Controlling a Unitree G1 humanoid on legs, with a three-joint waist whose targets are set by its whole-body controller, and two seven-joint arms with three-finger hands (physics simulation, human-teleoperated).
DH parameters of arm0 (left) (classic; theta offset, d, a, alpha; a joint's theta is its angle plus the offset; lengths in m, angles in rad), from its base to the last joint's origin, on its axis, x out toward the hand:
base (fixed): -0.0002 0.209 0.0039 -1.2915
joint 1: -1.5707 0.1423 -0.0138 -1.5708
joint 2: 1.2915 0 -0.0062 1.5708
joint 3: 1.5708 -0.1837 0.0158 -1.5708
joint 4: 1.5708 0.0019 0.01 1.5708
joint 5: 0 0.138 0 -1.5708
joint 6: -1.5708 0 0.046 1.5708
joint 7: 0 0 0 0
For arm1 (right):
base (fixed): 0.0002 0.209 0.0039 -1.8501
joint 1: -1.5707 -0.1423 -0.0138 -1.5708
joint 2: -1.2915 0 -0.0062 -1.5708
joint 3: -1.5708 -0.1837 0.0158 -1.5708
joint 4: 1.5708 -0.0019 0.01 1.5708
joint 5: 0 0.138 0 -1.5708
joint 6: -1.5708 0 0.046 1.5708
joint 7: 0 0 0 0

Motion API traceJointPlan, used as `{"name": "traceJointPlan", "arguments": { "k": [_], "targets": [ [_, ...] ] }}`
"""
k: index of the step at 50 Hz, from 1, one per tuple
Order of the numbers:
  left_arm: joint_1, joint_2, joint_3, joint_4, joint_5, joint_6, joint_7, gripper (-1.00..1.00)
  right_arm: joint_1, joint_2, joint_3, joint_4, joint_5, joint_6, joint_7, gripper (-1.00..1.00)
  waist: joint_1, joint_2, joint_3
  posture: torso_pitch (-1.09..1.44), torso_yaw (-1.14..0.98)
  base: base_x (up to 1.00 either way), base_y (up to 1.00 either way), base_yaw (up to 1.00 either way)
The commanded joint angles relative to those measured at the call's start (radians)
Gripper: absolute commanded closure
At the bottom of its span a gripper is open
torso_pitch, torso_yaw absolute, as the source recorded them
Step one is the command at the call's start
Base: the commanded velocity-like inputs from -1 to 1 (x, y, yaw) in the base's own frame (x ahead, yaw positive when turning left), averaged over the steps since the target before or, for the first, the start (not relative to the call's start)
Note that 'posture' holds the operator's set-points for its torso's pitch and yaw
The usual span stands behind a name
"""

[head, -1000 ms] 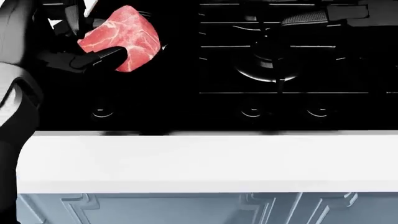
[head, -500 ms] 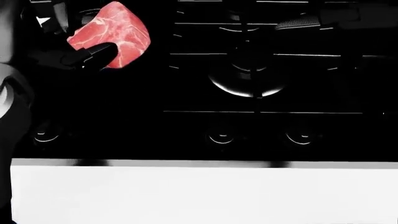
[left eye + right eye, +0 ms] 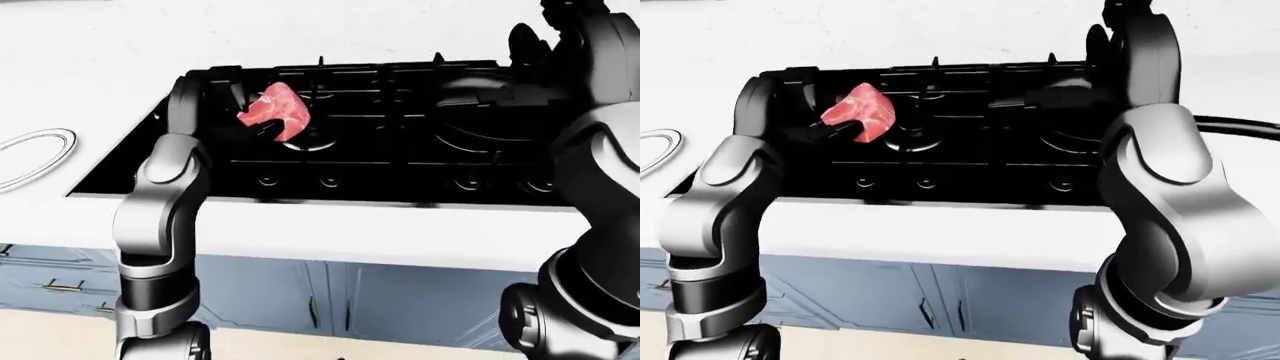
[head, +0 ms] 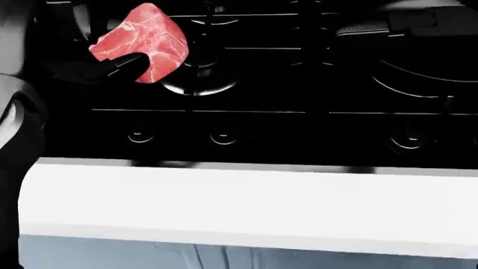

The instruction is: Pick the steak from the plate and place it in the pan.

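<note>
Fingers (image 4: 119,66) of the left hand (image 3: 240,120) are clenched around the steak (image 4: 142,42), with one dark finger lying across the lower face of the meat. The steak is lifted clear of any surface and is held above the left part of the black stove (image 3: 390,161), next to a burner (image 4: 198,84) that sits just to the right of and below the fingertips in the head view.

Completed so far, judging by the present layout: the pick is done. The plate (image 3: 35,157) lies on the white counter (image 4: 246,196) well to the left of the fingers in the left-eye view, and it carries nothing.

Remaining: transfer and release. The pan (image 3: 490,124) appears as a dark round rim at the right part of the stove, well to the right of the fingers, with its handle (image 4: 366,27) pointing away from them. The steak is not yet over the pan.

The right hand (image 3: 1120,37) is raised at the far right, close to the pan. Its fingers merge with the dark stove, so whether they are spread or closed cannot be determined.

Assessment: roughly half of the task is finished. The next move calls for a sideways carry to the right across the grates, then a release above the pan.
</note>
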Motion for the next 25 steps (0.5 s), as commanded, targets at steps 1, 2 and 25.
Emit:
{"name": "traceJointPlan", "arguments": {
  "k": [1, 2, 25],
  "targets": [
    [-0.035, 0.016, 0.028, -0.039, 0.003, -0.038, 0.008, 1.00, -0.036, -0.008, -0.001, -0.025, 0.001, -0.034, 0.003, -1.00, 0.014, -0.008, -0.048, 0.00, 0.00, 0.00, -0.34, 0.00],
    [-0.031, 0.015, 0.029, -0.045, 0.002, -0.037, 0.008, 1.00, -0.035, -0.008, -0.002, -0.025, 0.001, -0.035, 0.004, -1.00, 0.017, 0.007, -0.049, 0.00, 0.00, 0.00, -0.43, 0.00],
    [-0.034, 0.014, 0.027, -0.041, 0.002, -0.039, 0.008, 1.00, -0.033, -0.003, -0.003, -0.028, -0.003, -0.058, 0.016, -1.00, 0.028, -0.018, -0.028, 0.00, 0.00, 0.00, -0.24, 0.00]
  ]
}}
